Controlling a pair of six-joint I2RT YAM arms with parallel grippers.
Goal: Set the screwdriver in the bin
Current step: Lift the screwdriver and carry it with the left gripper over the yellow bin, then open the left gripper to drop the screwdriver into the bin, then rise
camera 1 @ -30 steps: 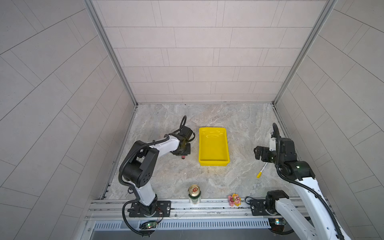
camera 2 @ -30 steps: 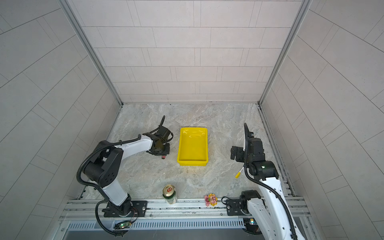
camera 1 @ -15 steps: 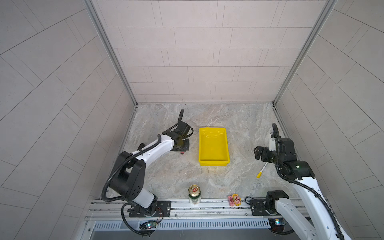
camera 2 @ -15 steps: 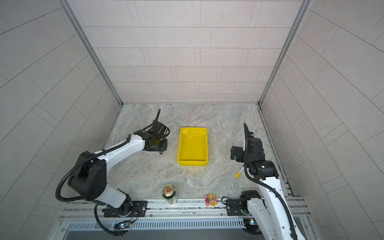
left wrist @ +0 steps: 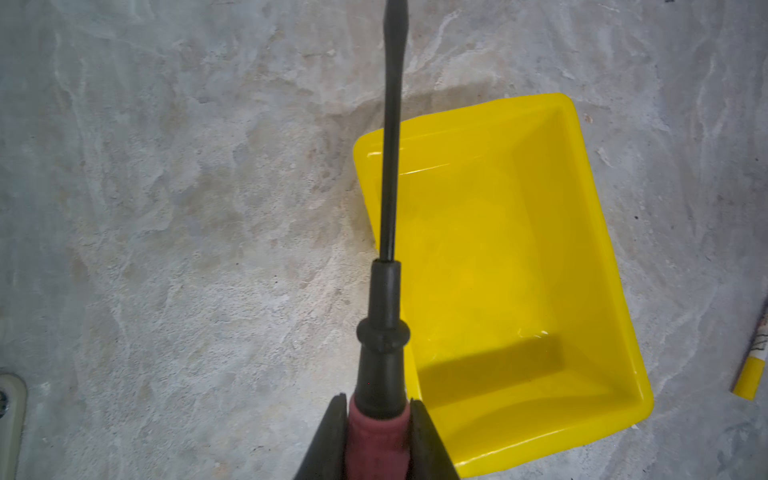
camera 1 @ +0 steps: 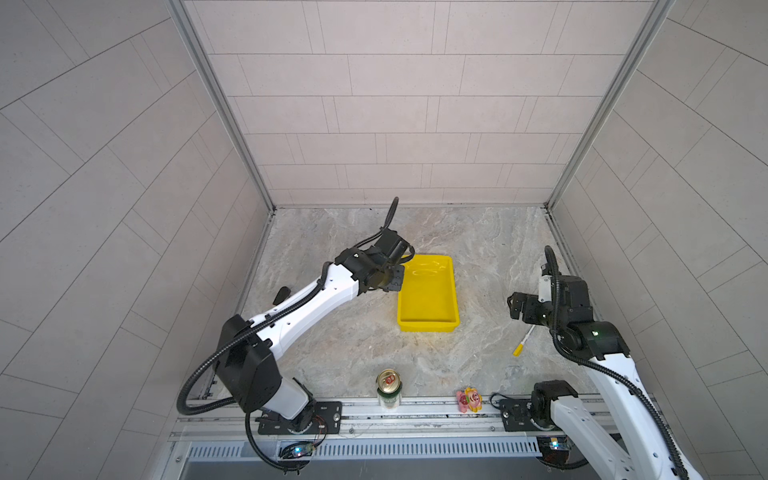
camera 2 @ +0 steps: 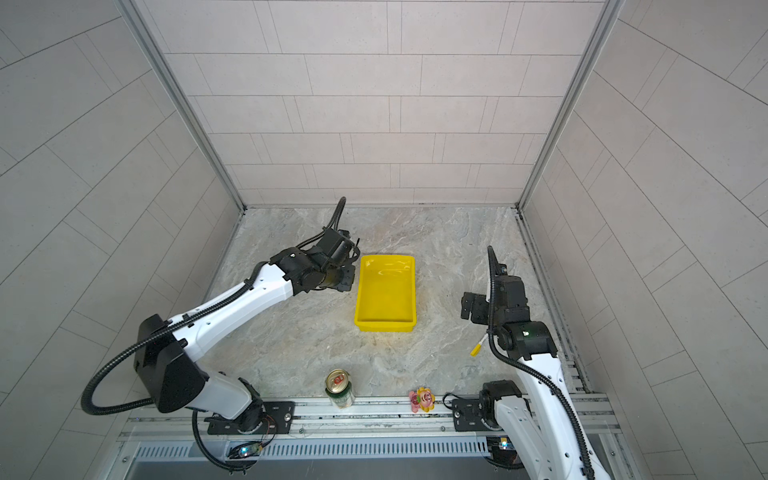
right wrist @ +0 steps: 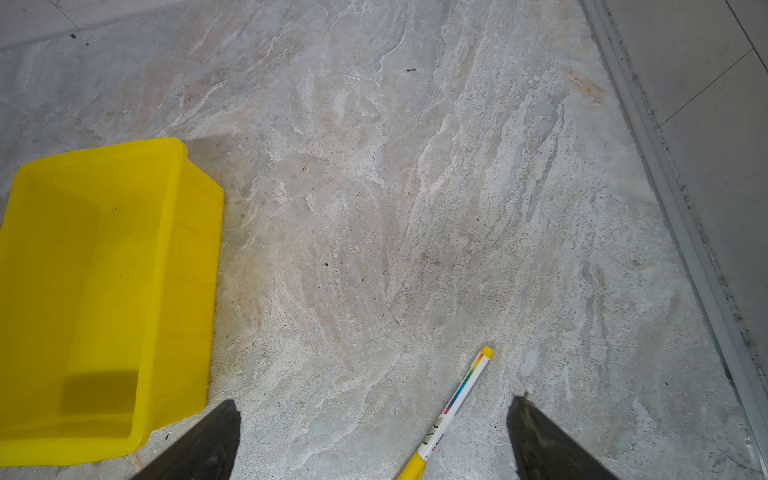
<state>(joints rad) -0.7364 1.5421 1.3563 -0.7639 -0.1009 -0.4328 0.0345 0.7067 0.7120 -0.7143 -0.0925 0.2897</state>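
The screwdriver (left wrist: 384, 332) has a red-pink handle, a black collar and a thin black shaft. My left gripper (left wrist: 378, 399) is shut on its handle, and the shaft points out ahead of the jaws across one rim of the bin (left wrist: 498, 249). In both top views the left gripper (camera 1: 395, 280) (camera 2: 347, 278) hangs in the air beside the far left rim of the yellow bin (camera 1: 428, 329) (camera 2: 385, 327); the screwdriver is hidden there. The bin holds nothing. My right gripper (right wrist: 374, 405) (camera 1: 517, 307) stands open to the right of the bin (right wrist: 104, 270), with nothing between its fingers.
A white pen with yellow ends (right wrist: 457, 399) (camera 1: 523, 343) (camera 2: 478, 347) lies on the stone floor under the right gripper. A drink can (camera 1: 389, 388) (camera 2: 339, 388) and a small pink-yellow toy (camera 1: 469, 400) (camera 2: 422, 399) stand by the front rail. Tiled walls close in three sides.
The left arm has risen off the floor and swung right toward the bin, carrying the screwdriver. The right arm has not moved.
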